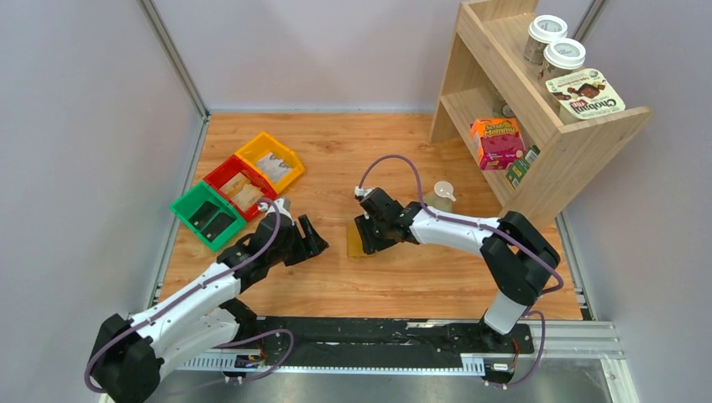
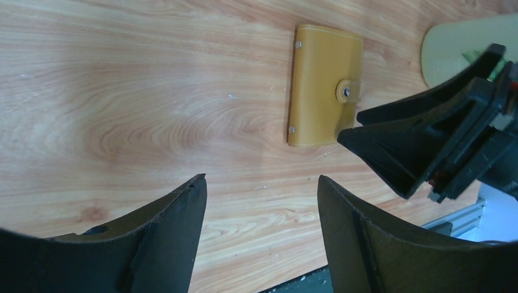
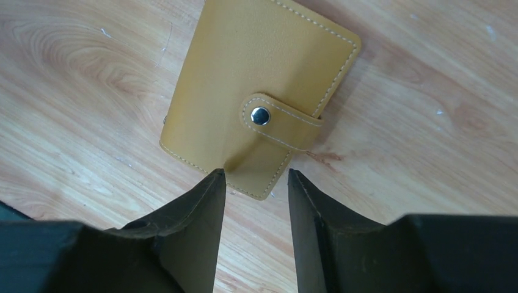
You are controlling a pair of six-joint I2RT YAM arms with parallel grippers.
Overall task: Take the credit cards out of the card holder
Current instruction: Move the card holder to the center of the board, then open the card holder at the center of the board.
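The card holder [image 3: 256, 79] is a mustard-yellow wallet that lies flat on the wooden table with its snap tab fastened. It also shows in the left wrist view [image 2: 321, 85] and, partly hidden, from above [image 1: 356, 245]. The credit cards are hidden. My right gripper [image 3: 255, 177] hovers low over the wallet's near corner. Its jaws stand partly open, the corner lies between the tips, and nothing is gripped. From above it covers most of the wallet [image 1: 369, 231]. My left gripper [image 2: 261, 180] stands wide open over bare wood, a short way left of the wallet [image 1: 312, 243].
Green [image 1: 207, 214], red [image 1: 239, 186] and yellow [image 1: 270, 161] bins sit at the table's left, some with tan packets inside. A pale cup-like object [image 1: 440, 195] stands behind the right arm. A wooden shelf [image 1: 537, 109] with food items is at the back right.
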